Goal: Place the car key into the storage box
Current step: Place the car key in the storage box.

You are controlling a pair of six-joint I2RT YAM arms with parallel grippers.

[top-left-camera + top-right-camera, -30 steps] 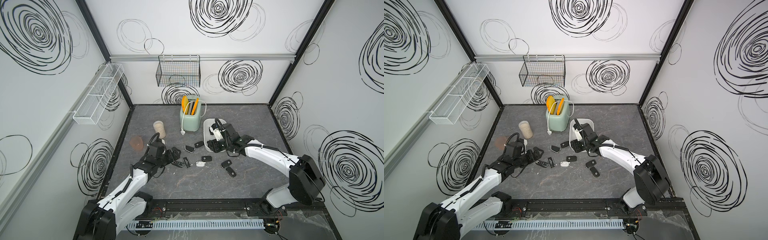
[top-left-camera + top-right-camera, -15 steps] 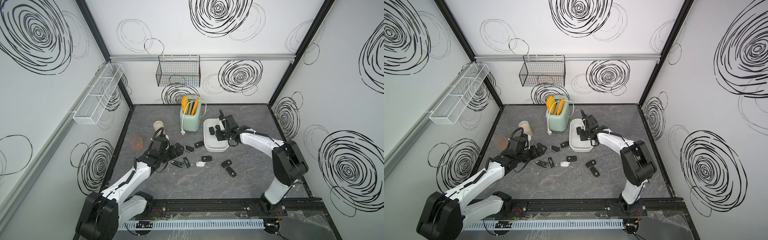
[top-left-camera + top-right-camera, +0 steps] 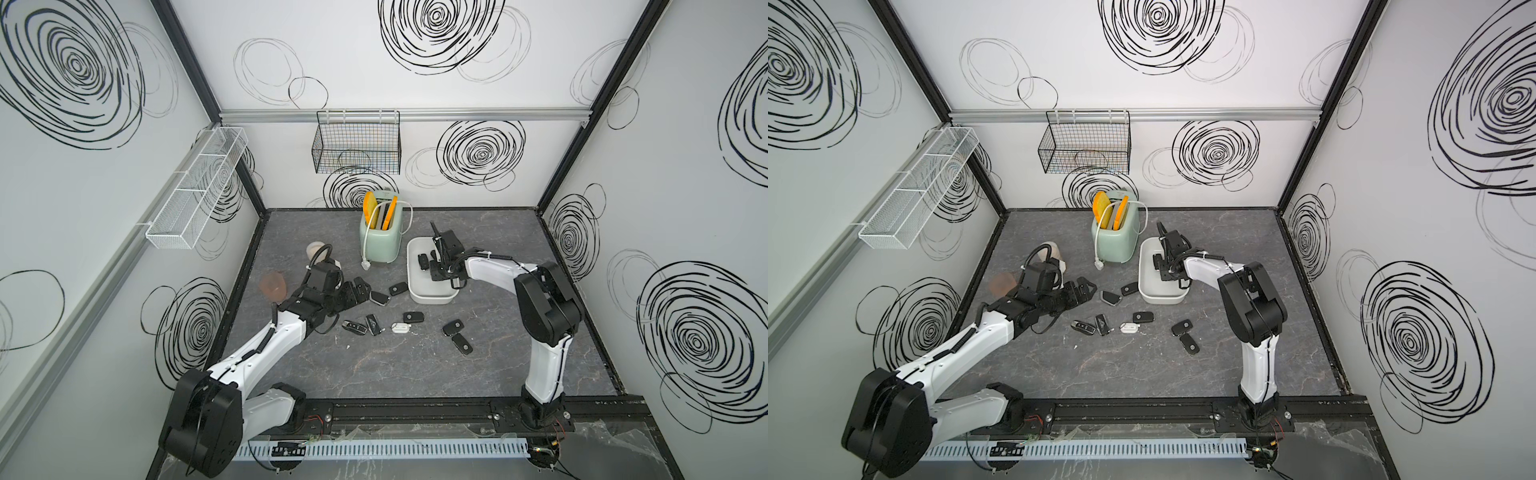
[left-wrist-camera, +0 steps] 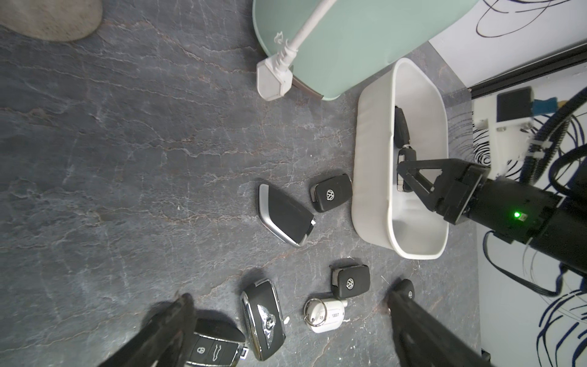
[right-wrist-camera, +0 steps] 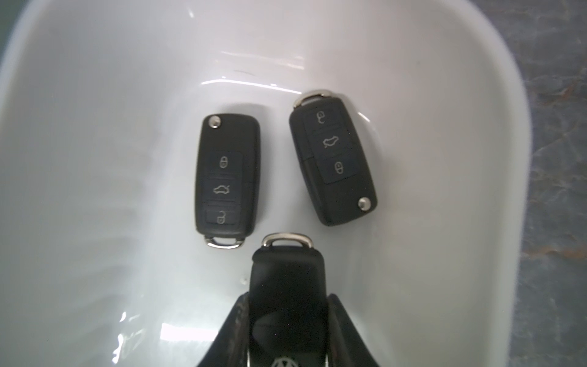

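The storage box (image 3: 432,297) (image 3: 1160,296) is a shallow white tub to the right of the toaster. My right gripper (image 5: 288,298) (image 3: 436,268) reaches down into it, shut on a black car key (image 5: 287,270) with a metal loop. Two more black car keys (image 5: 227,181) (image 5: 332,162) lie flat on the box floor just ahead of it. Whether the held key touches the floor I cannot tell. My left gripper (image 4: 290,297) (image 3: 359,289) stands wide open, low over the table left of the box, holding nothing. Several keys lie beneath it.
Several car keys and a white tag (image 3: 401,328) are scattered on the grey table in front of the box. The mint toaster (image 3: 380,241) and its plug (image 4: 271,79) stand beside it. A cup and a flat pinkish disc are at the left. A black wire basket (image 3: 357,145) and a white mesh rack (image 3: 195,191) hang on the walls.
My right gripper has carried the key from the box's near side further back, over the inside of the box, and has kept moving there for the last half second. The left arm shifted only slightly.
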